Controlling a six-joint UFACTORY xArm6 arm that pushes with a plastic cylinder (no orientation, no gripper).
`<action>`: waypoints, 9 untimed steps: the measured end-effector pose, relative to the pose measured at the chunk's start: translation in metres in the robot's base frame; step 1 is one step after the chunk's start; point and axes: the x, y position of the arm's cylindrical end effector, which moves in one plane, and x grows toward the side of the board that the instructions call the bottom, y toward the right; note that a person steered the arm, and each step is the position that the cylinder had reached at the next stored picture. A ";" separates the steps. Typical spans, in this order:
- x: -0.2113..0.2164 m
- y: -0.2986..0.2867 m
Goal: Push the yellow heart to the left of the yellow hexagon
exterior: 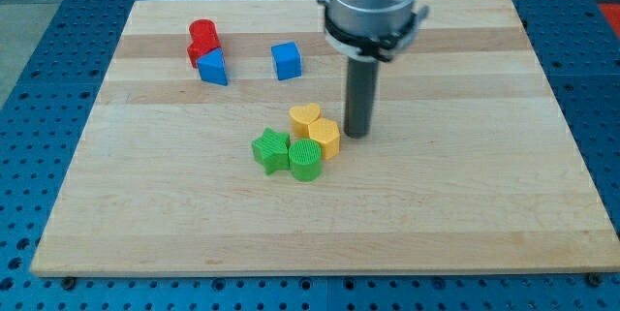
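Observation:
The yellow heart (pixel 304 116) lies near the board's middle, touching the yellow hexagon (pixel 325 139) just below and to its right. My tip (pixel 357 134) stands on the board right next to the hexagon's right side, level with it and to the right of the heart. A green star (pixel 271 149) and a green cylinder (pixel 304 160) sit packed against the hexagon's left and lower left.
A red block (pixel 202 38) and a blue block (pixel 212 65) touch at the view's upper left. A blue cube (pixel 286 60) stands alone above the heart. The wooden board (pixel 465 204) rests on a blue perforated table.

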 end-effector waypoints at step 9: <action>-0.004 -0.178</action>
